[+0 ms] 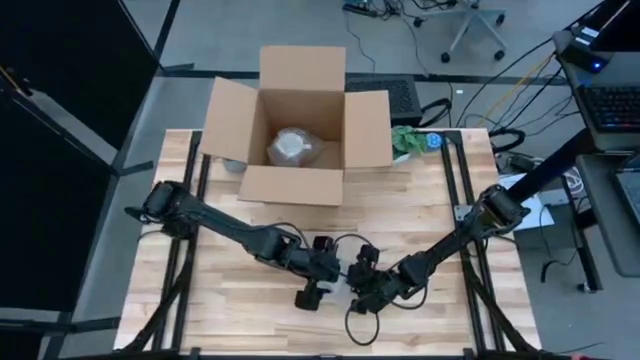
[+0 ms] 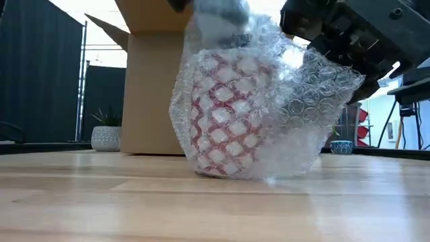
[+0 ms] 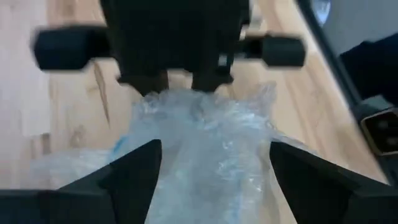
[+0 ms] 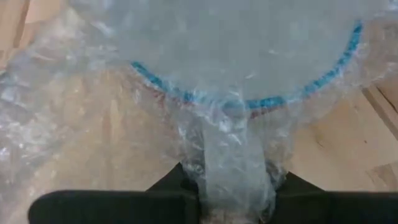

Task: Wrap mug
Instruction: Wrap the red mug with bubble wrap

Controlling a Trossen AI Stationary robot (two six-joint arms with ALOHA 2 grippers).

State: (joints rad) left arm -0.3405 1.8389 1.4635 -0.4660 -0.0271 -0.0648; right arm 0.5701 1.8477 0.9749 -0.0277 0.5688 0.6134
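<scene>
A red-and-white patterned mug (image 2: 225, 114) with a blue rim (image 4: 155, 78) rests with its bottom on the wooden table (image 1: 250, 330), covered in clear bubble wrap (image 2: 309, 101). In the high view it sits near the table's front edge, between both grippers (image 1: 340, 283). My right gripper (image 4: 230, 196) comes in from the right and is shut on bunched wrap. My left gripper (image 3: 214, 162) is open above the mug, with one finger (image 3: 137, 174) on either side of the wrap; I cannot tell whether they touch it. My right gripper pinches a gathered strip of bubble wrap (image 4: 230, 158) just outside the mug's blue rim, between its two fingers. Whether the mug's handle lies inside that strip I cannot tell. The fingers slant down from the table's right. The mug stays on the table.
An open cardboard box (image 1: 295, 185) stands at the far middle of the table, with a wrapped bundle (image 1: 290, 148) inside. A green and blue item (image 1: 415, 140) lies to its right. A black cable (image 1: 360, 325) loops by the front edge. A small patterned pot (image 2: 106, 138) stands far left.
</scene>
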